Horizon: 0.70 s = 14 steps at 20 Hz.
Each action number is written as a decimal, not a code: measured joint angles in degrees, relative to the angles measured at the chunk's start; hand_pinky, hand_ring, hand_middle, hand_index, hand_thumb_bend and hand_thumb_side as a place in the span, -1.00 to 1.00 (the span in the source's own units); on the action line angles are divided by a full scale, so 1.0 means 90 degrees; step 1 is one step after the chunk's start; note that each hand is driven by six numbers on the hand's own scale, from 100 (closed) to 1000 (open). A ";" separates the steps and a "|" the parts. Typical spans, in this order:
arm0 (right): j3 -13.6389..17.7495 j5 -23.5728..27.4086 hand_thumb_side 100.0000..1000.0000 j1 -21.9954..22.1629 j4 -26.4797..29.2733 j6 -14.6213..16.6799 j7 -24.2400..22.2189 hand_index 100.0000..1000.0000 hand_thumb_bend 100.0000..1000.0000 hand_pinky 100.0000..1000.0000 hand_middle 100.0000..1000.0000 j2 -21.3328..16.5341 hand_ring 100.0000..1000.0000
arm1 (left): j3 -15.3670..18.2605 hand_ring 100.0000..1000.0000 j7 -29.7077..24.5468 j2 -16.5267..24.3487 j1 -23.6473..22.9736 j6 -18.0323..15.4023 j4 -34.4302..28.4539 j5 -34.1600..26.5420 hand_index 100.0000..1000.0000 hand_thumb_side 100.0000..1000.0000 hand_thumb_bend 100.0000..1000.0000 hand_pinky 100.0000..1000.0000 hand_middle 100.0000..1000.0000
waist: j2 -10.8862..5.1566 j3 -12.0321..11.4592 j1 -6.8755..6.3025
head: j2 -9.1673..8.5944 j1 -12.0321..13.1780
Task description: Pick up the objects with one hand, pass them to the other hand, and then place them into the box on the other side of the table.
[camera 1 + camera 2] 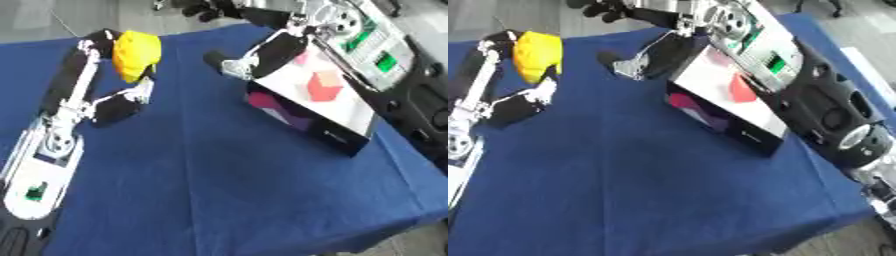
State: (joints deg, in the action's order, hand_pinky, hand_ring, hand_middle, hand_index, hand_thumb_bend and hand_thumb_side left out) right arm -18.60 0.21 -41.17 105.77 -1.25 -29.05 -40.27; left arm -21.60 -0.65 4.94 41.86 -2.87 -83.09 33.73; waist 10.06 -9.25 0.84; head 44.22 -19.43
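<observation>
- Grip: left hand (131,97) curls around a rounded yellow plastic-looking object (136,54) at ten o'clock; probably light, rigid, smooth, best grasped across its middle.
- Right hand (229,65), fingers unreadable, near the white box (346,112) at two o'clock.

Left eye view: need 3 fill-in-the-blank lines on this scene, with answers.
1. The left hand holds a ____ object.
2. The tablecloth is ____.
3. The white box sits on the robot's ____ side, a red-orange block shape on top.

Answers: yellow; blue; right
</observation>
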 measured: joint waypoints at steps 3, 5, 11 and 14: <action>-0.0040 -0.0055 -0.62 -0.0073 -0.0095 0.0000 -0.0018 1.00 -1.00 0.95 1.00 0.0028 1.00 | -0.0057 0.34 0.0002 -0.0059 0.0005 -0.0088 0.0001 -0.0008 0.12 -0.33 -1.00 0.46 0.33 | 0.0067 -0.0091 0.0000 | 0.0001 -0.0065; -0.0070 -0.0095 -0.62 -0.0096 -0.0163 0.0003 -0.0041 1.00 -1.00 0.94 1.00 0.0050 1.00 | -0.0080 0.34 0.0005 -0.0078 0.0007 -0.0133 0.0001 -0.0008 0.12 -0.34 -1.00 0.46 0.33 | 0.0080 -0.0137 0.0000 | 0.0001 -0.0119; -0.0127 -0.0283 -0.61 -0.0176 -0.0370 0.0019 -0.0071 1.00 -1.00 0.93 1.00 0.0130 1.00 | -0.0135 0.34 -0.0003 -0.0133 0.0064 -0.0228 -0.0001 0.0001 0.12 -0.42 -1.00 0.46 0.33 | 0.0107 -0.0201 0.0000 | 0.0001 -0.0231; -0.0149 -0.0384 -0.55 -0.0183 -0.0465 0.0043 -0.0100 1.00 -1.00 0.92 1.00 0.0154 1.00 | -0.0152 0.34 -0.0023 -0.0169 0.0088 -0.0266 -0.0001 0.0039 0.12 -0.48 -1.00 0.46 0.33 | 0.0114 -0.0202 0.0000 | 0.0001 -0.0257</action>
State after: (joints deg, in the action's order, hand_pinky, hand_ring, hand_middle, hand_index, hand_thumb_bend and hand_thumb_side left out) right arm -19.95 -3.25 -42.82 101.59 -0.86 -29.95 -38.88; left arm -22.97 -0.85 3.42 42.65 -5.27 -83.10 34.09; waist 11.08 -11.07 0.84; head 44.23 -21.75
